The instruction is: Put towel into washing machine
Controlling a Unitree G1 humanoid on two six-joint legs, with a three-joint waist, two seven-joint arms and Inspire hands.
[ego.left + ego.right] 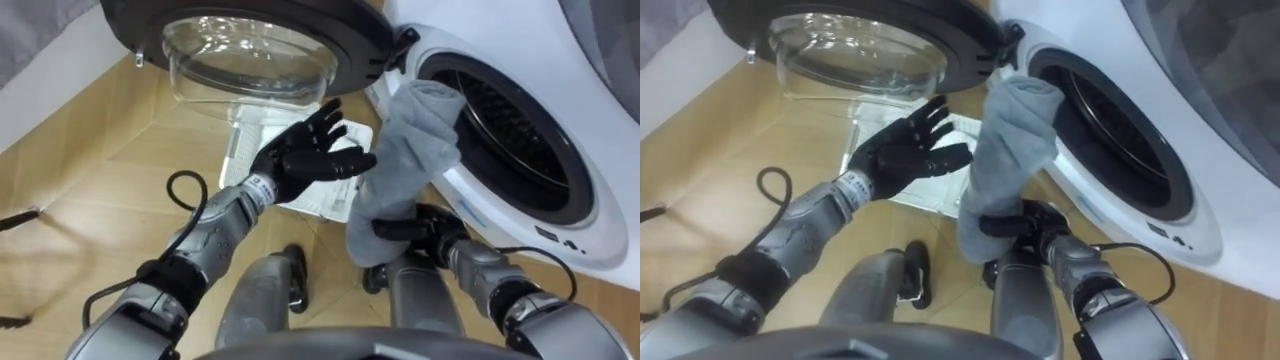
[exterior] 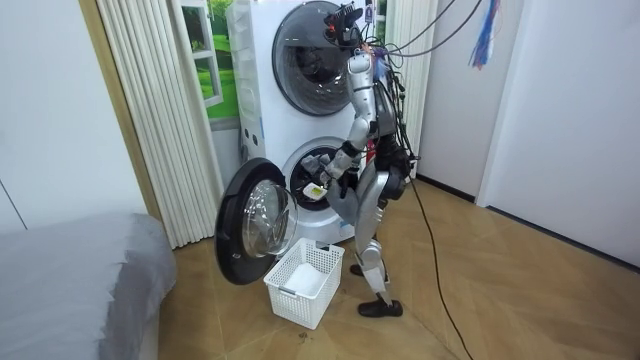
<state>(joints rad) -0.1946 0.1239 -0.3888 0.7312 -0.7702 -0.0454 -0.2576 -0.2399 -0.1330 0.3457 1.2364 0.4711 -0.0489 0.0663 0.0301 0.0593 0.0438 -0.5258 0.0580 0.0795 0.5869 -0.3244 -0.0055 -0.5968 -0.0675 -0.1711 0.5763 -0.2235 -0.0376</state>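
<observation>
A grey towel (image 1: pixel 410 150) hangs upright in front of the washing machine's round opening (image 1: pixel 510 130), its top end standing free in front of the opening's rim. My right hand (image 1: pixel 425 228) is shut on the towel's lower end. My left hand (image 1: pixel 315 150) is open with fingers spread, just left of the towel and apart from it. The same towel (image 1: pixel 1010 140) and right hand (image 1: pixel 1025 222) appear in the right eye view, with the left hand (image 1: pixel 905 150) beside them. In the room view I stand bent at the lower washing machine (image 2: pixel 310 180).
The machine's door (image 1: pixel 260 40) is swung wide open to the left. A white laundry basket (image 1: pixel 325 195) sits on the wooden floor below my hands, also the basket (image 2: pixel 303 282) by my feet. A second machine (image 2: pixel 310 50) is stacked above. A grey bed (image 2: pixel 70 280) lies at the room view's left.
</observation>
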